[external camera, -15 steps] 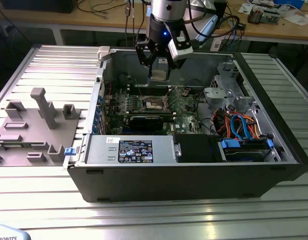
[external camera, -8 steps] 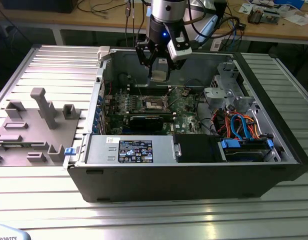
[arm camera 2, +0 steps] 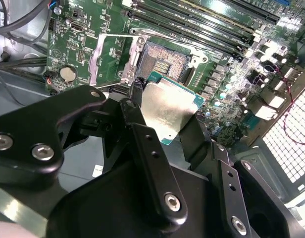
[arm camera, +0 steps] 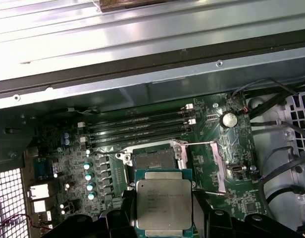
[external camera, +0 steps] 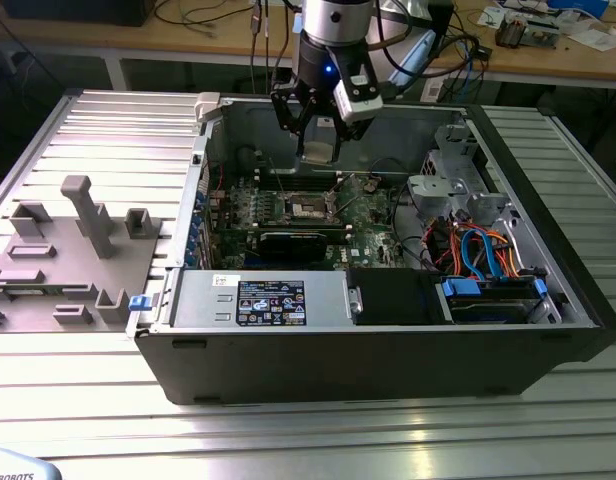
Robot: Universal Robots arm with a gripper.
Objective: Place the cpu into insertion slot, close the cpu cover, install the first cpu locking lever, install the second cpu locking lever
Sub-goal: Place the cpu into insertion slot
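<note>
– Ribbed metal table (external camera: 288, 440) nearest, with an open computer case (external camera: 388, 350) lying on it. What's inside, front to back?
– Power supply box (external camera: 193, 295) against the near wall. Then a long black card (external camera: 288, 240), then the motherboard (external camera: 373, 215). Cluttered bench (external camera: 588, 62) far behind.
– The slot?
– Insertion slot (external camera: 310, 207) is bare, contact field exposed in both wrist views. The cpu cover (arm camera 2: 95, 62) is swung open just beside it, green board showing through its window.
– And the arm?
– The gripper (external camera: 317, 140) hangs over the board, above the slot and apart from it. Jaws are clamped on the cpu (arm camera: 164, 203) by 2 opposite edges, metal top up. So step 1 of 4 is in hand and nothing is seated yet.
– How would you do it well?
– My judgement: square the chip to the slot frame while it is high, and match its edge notches to the slot's keys. Keep it level. Come straight down with no sideways slide, since those contacts look easy to bend. Stay clear of the open cover. Let go only when all 4 corners sit flat
</note>
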